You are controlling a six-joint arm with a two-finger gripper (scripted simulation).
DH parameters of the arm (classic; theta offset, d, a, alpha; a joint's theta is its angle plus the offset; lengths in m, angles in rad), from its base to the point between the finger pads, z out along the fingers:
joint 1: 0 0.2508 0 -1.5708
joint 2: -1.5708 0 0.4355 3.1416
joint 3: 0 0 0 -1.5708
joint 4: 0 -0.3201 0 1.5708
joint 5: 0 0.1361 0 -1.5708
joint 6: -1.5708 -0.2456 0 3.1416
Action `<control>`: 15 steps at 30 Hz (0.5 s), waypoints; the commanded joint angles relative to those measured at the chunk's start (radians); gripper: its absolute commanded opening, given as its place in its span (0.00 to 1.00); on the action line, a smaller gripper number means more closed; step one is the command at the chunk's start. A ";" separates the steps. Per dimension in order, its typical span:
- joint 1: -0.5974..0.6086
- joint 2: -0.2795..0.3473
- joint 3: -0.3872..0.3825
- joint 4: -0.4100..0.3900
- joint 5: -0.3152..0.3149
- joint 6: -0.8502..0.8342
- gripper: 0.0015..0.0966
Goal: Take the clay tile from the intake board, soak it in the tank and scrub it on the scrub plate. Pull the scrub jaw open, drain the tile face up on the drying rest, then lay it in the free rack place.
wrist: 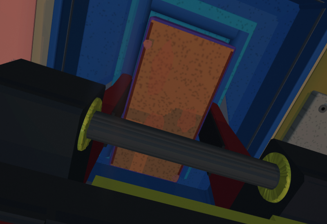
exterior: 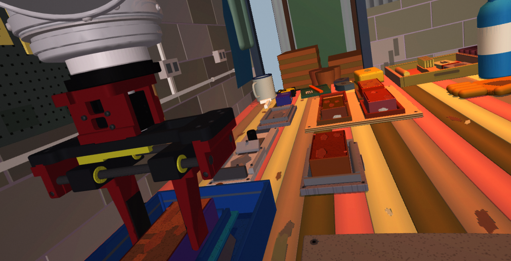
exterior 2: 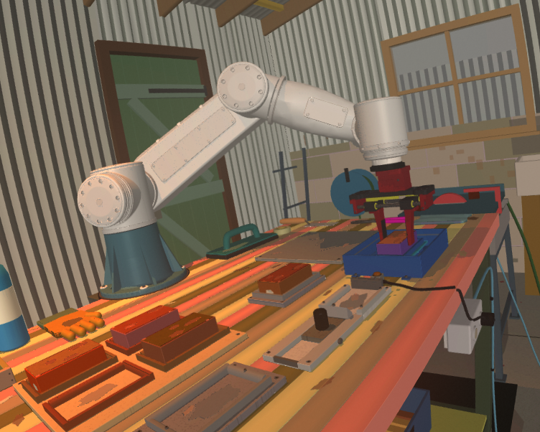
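The clay tile, a long speckled orange-brown slab with purple sides, is held across its width by my red-fingered gripper inside the blue tank at the bench's near-wall end. The tile sits low within the tank's stepped teal and blue walls. Farther along the bench lie the scrub plate with its black-knobbed jaw, a grey rest carrying another tile, and the wooden rack board with several tiles and one empty frame.
The tank's blue rim closes in around the fingers, with the brick wall close on one side. A brown board lies near the tank. A white mug, a blue bottle and orange gloves sit farther off.
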 commanded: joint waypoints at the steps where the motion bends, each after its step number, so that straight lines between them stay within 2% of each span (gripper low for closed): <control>1: 0.000 -0.001 0.000 0.000 0.000 0.000 0.05; 4: 0.000 -0.001 0.000 0.000 0.000 0.000 0.00; 15: 0.000 -0.005 0.002 0.000 -0.006 0.000 0.00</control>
